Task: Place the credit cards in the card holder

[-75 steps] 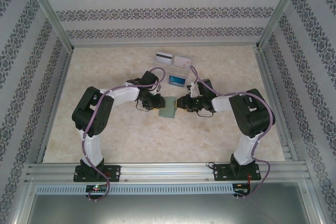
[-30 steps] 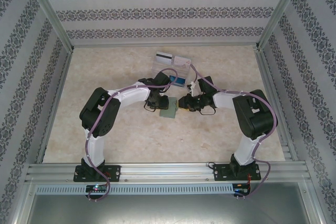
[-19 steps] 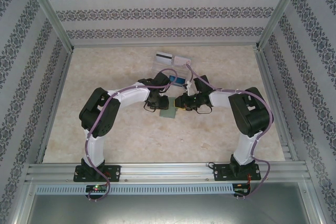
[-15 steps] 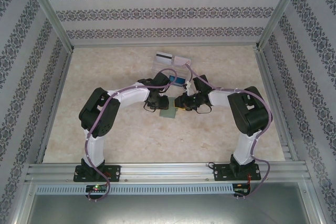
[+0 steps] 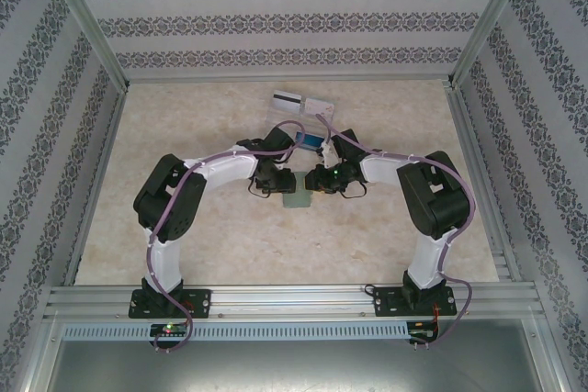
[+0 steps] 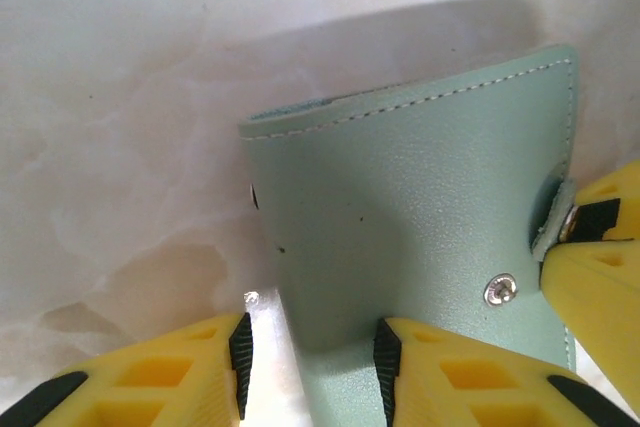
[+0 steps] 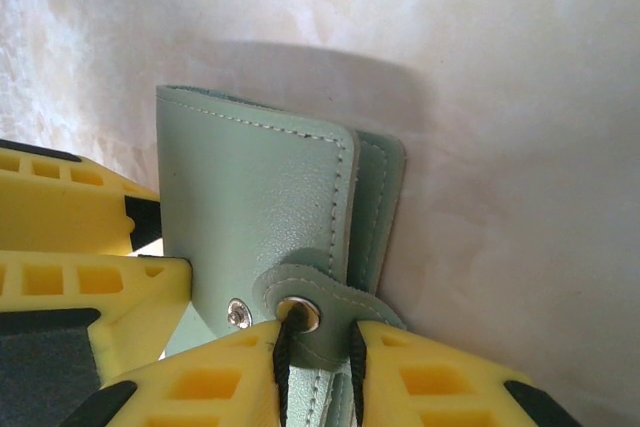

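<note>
The grey-green card holder (image 5: 296,196) lies folded on the table between my two grippers. My left gripper (image 6: 312,367) is open, straddling the left edge of the card holder (image 6: 420,207); one pad rests on the leather and the other stands clear over the table. My right gripper (image 7: 318,352) is shut on the snap tab of the card holder (image 7: 250,197). From above, the left gripper (image 5: 278,182) and right gripper (image 5: 313,181) nearly meet. Beyond them lie the credit cards: a white one with a black stripe (image 5: 288,101), a pale pink one (image 5: 319,106) and a blue one (image 5: 310,140).
A clear plastic tray (image 5: 278,122) lies just behind the grippers, with the blue card at it. Aluminium frame rails (image 5: 276,298) and patterned walls bound the pale marbled table (image 5: 184,117). The right gripper's yellow fingers (image 6: 600,267) reach into the left wrist view.
My left gripper's jaws have parted and loosened from the card holder. The right gripper has shifted slightly left, still pinching the snap tab. The cards have not moved.
</note>
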